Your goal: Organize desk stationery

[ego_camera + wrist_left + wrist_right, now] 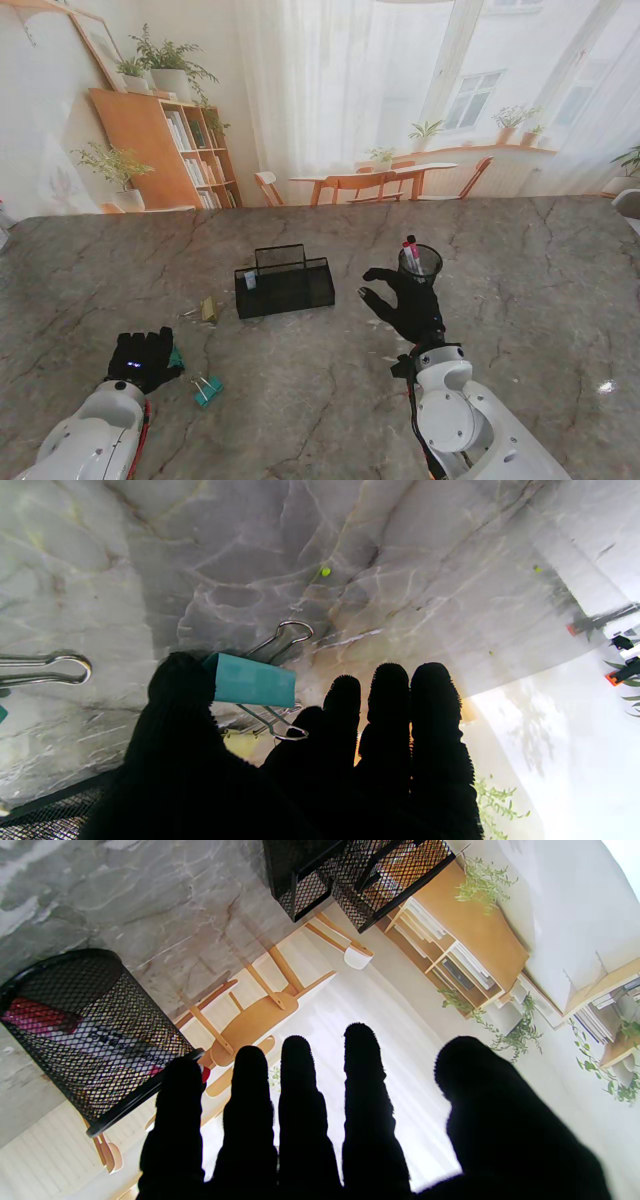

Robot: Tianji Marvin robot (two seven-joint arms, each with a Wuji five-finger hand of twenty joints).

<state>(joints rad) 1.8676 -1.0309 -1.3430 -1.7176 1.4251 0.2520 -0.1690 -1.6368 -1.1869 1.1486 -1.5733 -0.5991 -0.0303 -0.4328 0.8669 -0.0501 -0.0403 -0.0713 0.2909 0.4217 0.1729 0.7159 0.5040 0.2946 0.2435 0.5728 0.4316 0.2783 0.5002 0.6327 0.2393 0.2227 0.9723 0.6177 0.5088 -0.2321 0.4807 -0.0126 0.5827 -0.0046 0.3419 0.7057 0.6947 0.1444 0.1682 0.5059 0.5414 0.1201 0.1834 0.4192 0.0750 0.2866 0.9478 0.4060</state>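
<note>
My left hand (143, 358) is near the table's front left, closing on a teal binder clip (252, 682) between thumb and fingers; its teal edge (176, 357) shows beside the glove. A second teal binder clip (207, 390) lies on the marble just right of that hand, and its wire handle (50, 667) shows in the left wrist view. A yellowish clip (208, 309) lies farther from me. My right hand (402, 302) hovers open with fingers spread, close beside the black mesh pen cup (420, 262) (90, 1035), which holds red and white pens.
A black mesh desk organizer (285, 285) (350, 875) stands mid-table between the hands, with a small white item in its left compartment. Grey marble (520, 300) stretches to the right. Behind the table's far edge are chairs, a shelf and plants.
</note>
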